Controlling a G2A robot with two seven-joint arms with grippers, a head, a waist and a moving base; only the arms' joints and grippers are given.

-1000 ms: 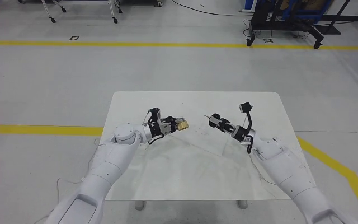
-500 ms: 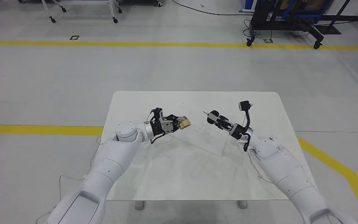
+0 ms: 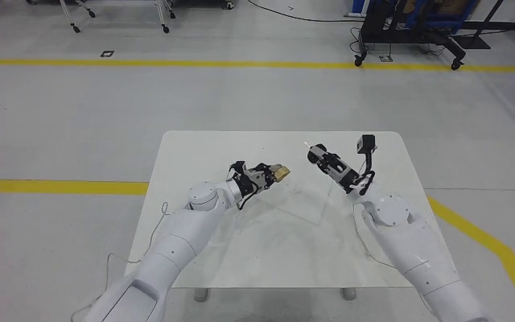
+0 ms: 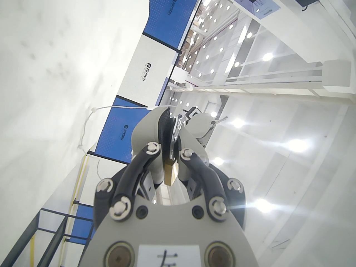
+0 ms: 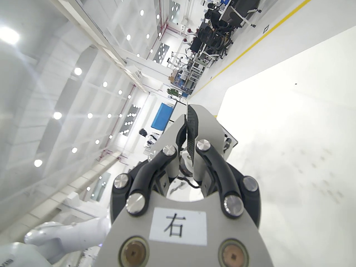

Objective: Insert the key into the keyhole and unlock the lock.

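A brass padlock (image 3: 279,171) is held above the middle of the white table (image 3: 193,149) by my left gripper (image 3: 270,173), which is shut on it. In the left wrist view the lock's brass body (image 4: 170,174) sits between the fingers, and its silver shackle (image 4: 177,129) runs up toward the tips of the left gripper (image 4: 174,118). My right gripper (image 3: 316,152) hangs to the right of the lock, a short gap away, shut on a thin key (image 3: 307,145) whose tip points left and toward the table's far side. In the right wrist view the right gripper (image 5: 189,118) has its pads pressed together.
A wrinkled clear sheet (image 3: 299,211) lies on the table under and between the arms. The table's far edge (image 3: 282,133) and its right side (image 3: 394,161) are bare. Beyond it lies open floor with yellow lines (image 3: 161,62).
My left gripper has carried the lock to the right. My right gripper has swung up and toward the table's far side, turning the key's tip away from the lock.
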